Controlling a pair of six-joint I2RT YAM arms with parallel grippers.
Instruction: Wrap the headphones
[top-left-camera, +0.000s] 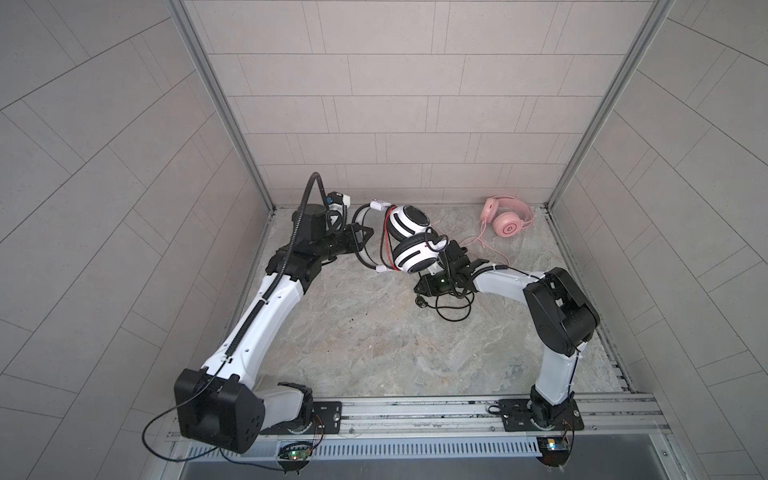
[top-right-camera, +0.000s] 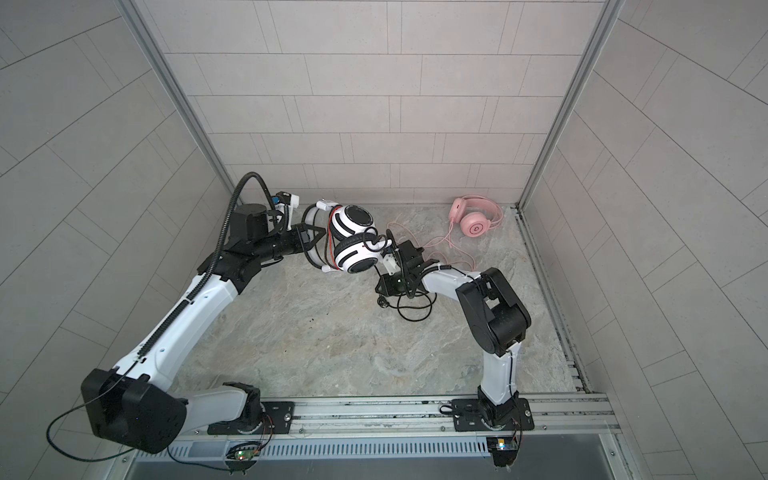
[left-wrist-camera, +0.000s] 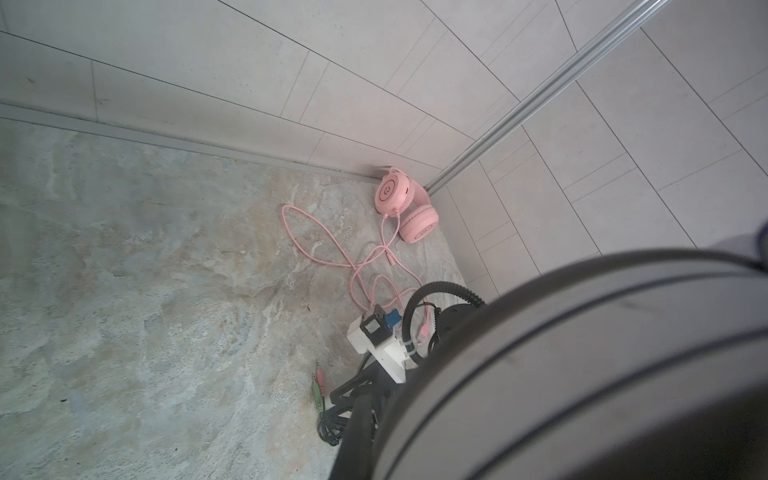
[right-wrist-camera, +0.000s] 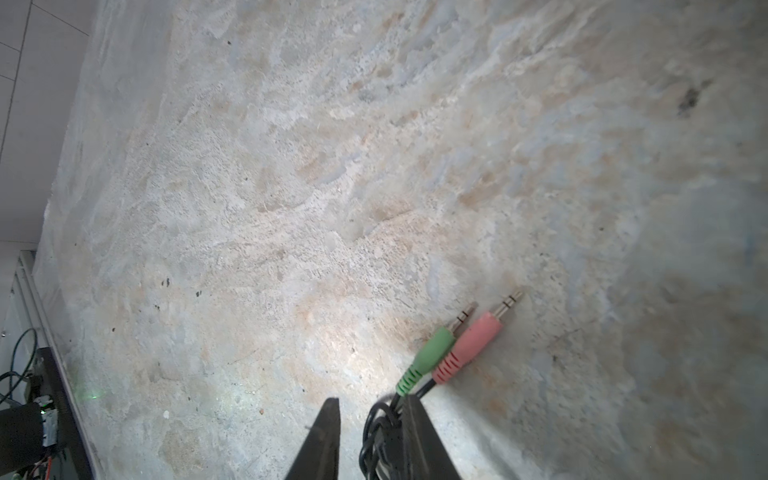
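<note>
We see the left gripper (top-left-camera: 366, 239) clamped on the black headband (top-left-camera: 360, 226) of the white headset (top-left-camera: 409, 224), near the middle of the table's far edge. The headset lies on its side, so its 2 cups are stacked 1 over the other in both top views. Black and red strands run across the gap between headband and cups. We cannot tell whether the lower cup touches the table (top-left-camera: 374, 353). In the left wrist view the headband fills the near corner as a dark blur.

The right gripper (right-wrist-camera: 371, 401) is low over the table just in front of the white headset. Its 2 fingers stand apart. The black cord (right-wrist-camera: 374, 432) runs through the gap and lies against 1 finger, with clear space on its other side. Just past the fingertips the green plug (right-wrist-camera: 430, 353) and the pink plug (right-wrist-camera: 467, 347) lie side by side on the table. In both top views the slack of the black cord forms a loose loop on the table under the right wrist.

The pink headset (top-left-camera: 507, 218) sits in the far right corner of the table, well apart from both grippers. Its pink cord (left-wrist-camera: 324, 249) trails in loose loops toward the middle.
</note>
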